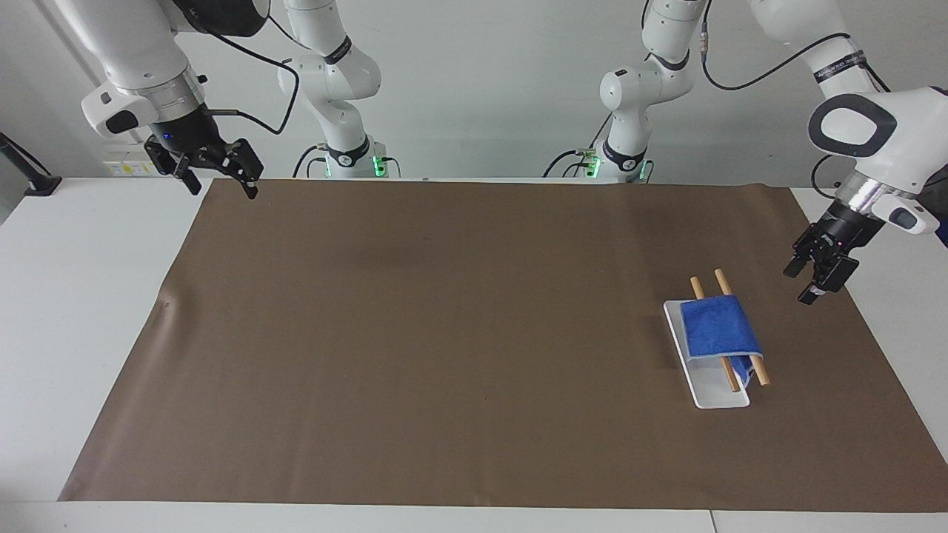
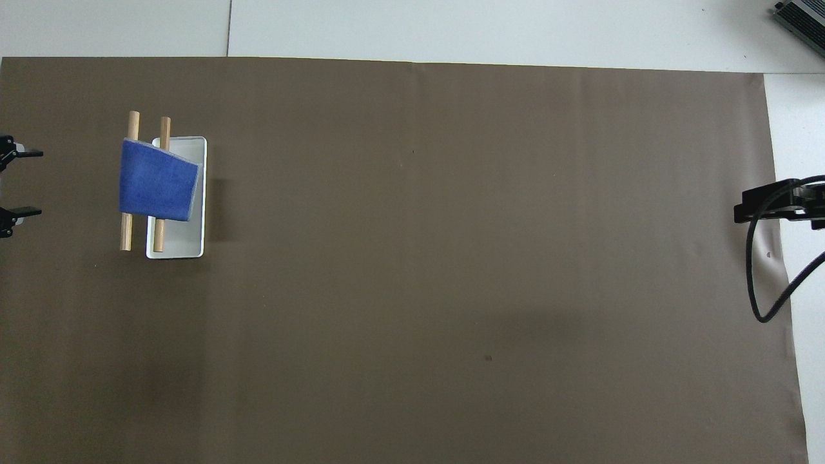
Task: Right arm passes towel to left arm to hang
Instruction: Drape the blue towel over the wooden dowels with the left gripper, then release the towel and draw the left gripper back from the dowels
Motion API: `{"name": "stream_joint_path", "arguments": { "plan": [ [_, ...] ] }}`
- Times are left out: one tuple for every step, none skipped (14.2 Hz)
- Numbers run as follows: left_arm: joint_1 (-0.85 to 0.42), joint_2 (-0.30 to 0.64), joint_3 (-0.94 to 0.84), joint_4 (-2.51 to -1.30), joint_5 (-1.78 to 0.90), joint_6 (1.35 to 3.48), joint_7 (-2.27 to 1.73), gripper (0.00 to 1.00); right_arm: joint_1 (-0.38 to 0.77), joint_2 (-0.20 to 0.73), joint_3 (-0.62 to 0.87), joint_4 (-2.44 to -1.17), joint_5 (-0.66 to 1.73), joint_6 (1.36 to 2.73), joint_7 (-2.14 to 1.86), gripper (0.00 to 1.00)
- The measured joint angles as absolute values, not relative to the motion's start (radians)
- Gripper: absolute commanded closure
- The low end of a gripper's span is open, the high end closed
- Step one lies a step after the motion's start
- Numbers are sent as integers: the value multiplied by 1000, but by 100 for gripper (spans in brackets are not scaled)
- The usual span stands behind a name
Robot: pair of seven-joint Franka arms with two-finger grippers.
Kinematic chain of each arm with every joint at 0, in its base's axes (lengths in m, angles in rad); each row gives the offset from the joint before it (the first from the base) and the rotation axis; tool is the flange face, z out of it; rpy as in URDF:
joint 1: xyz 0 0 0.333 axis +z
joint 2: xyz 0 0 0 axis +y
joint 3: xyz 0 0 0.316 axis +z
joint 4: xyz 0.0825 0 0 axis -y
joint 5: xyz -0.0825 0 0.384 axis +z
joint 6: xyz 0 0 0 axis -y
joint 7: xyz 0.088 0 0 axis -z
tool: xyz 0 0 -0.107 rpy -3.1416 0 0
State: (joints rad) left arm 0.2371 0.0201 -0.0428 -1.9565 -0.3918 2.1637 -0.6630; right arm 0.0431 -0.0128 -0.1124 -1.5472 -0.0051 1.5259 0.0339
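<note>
A robotics lab bench.
Two white robot arms (image 1: pixel 333 81) (image 1: pixel 644 81) stand bolted at the edge of a white table (image 1: pixel 74 296), green lights at their bases, cables trailing, a brown mat (image 1: pixel 444 333) spread flat under plain grey walls.

A big white table (image 1: pixel 81 296) fills most of the frame. A brown mat (image 1: pixel 444 333) covers its middle. A plain white wall (image 1: pixel 481 74) runs across the top of the facing view. The light is soft and even.

White table (image 1: pixel 74 311), brown mat (image 1: pixel 444 333) on it, white tray (image 1: pixel 711 396) seemingly on mat
</note>
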Motion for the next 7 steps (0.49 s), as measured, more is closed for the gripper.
{"name": "stream_joint_path", "arguments": {
  "plan": [
    [206,10,-45,-1956,-341,2128,-662,0,32,-13,-100,-1550,-4,1524,34,0],
    [164,0,-47,-1956,-283,2098,-662,0,31,-14,-94,-1554,-4,1519,34,0],
    [120,-10,-49,-1956,-234,2075,-662,0,32,-14,-89,-1557,-4,1518,34,0],
    [76,-19,-51,-1956,-200,2052,-663,0,34,-15,-84,-1560,-4,1518,34,0],
    [34,-28,-52,-1956,-182,2022,-664,0,34,-16,-80,-1560,-4,1518,34,0],
    [-2,-36,-54,-1956,-175,1990,-664,0,34,-16,-79,-1561,-4,1518,34,0],
    [-32,-44,-54,-1956,-174,1964,-664,0,34,-16,-79,-1561,-4,1518,34,0]
  ]
}}
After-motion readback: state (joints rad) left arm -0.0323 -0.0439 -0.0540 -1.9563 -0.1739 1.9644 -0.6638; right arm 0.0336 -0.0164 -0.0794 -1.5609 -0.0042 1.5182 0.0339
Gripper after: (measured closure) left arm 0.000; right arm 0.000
